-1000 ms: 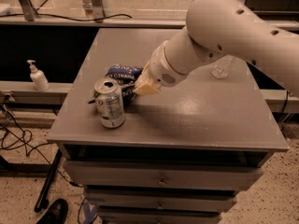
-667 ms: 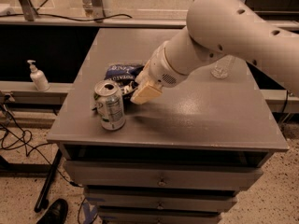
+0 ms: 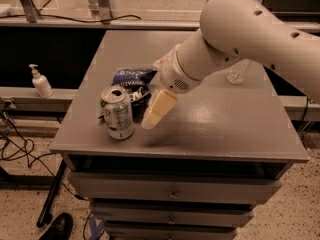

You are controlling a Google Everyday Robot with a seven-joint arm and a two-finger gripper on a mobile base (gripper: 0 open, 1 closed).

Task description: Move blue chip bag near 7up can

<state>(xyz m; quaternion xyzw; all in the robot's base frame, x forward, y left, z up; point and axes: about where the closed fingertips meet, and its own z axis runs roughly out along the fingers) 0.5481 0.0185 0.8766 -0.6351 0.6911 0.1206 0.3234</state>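
Note:
The blue chip bag (image 3: 132, 81) lies crumpled on the grey table top (image 3: 220, 119), left of the middle. The 7up can (image 3: 117, 112) stands upright just in front of the bag, almost touching it. My gripper (image 3: 148, 120) hangs from the big white arm (image 3: 240, 34) just right of the can and in front of the bag's right end. It is open and holds nothing. One cream finger (image 3: 159, 108) shows, slanting down toward the table; the other is hidden behind it.
A clear plastic bottle (image 3: 239, 72) stands at the table's back right, partly behind the arm. Drawers (image 3: 172, 194) sit under the top. A soap dispenser (image 3: 40, 81) stands on a ledge at the left. Cables and a shoe (image 3: 56, 228) lie on the floor.
My gripper has opened wider but hardly moved. The bag and can have stayed where they were.

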